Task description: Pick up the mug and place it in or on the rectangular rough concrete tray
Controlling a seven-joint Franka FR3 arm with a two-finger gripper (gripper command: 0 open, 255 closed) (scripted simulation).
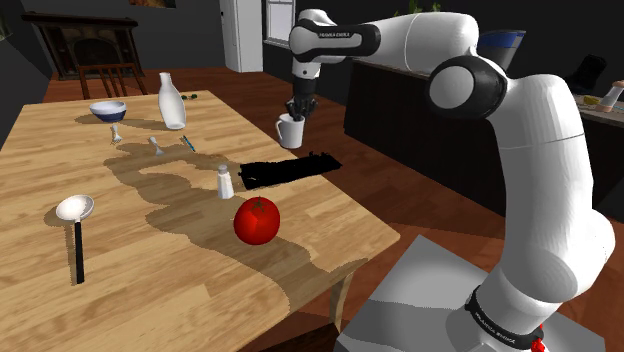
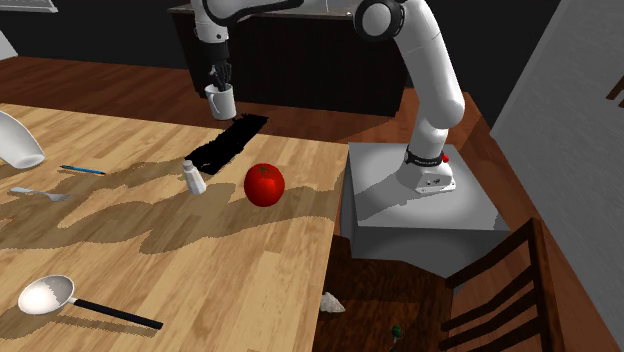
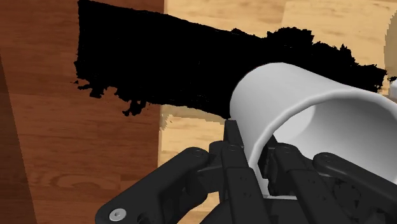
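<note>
- A white and blue bowl (image 1: 108, 108) is seen far from the gripper (image 1: 300, 108), towards the shoulder view's left; what is in it cannot be told.
- A white bottle (image 1: 172, 100) is stood upright between that bowl and the gripper.
- A white mug (image 1: 290, 130) is clamped at its rim by the gripper, one of the fingers (image 3: 232, 143) outside the wall and one inside. It is held in the air just below the hand.
- A flat black tray (image 1: 290, 168) with ragged edges is laid on the wooden table (image 1: 180, 290) below the gripper, apart from the mug; its top is shown plain black.
- A spoon (image 1: 75, 215) and a fork (image 2: 35, 192) are laid well apart from the gripper.
- A white shaker (image 1: 225, 181) is stood just beside the tray's far end from the gripper.
- A red apple (image 1: 257, 220) is set beyond the tray from the gripper, apart from it.
</note>
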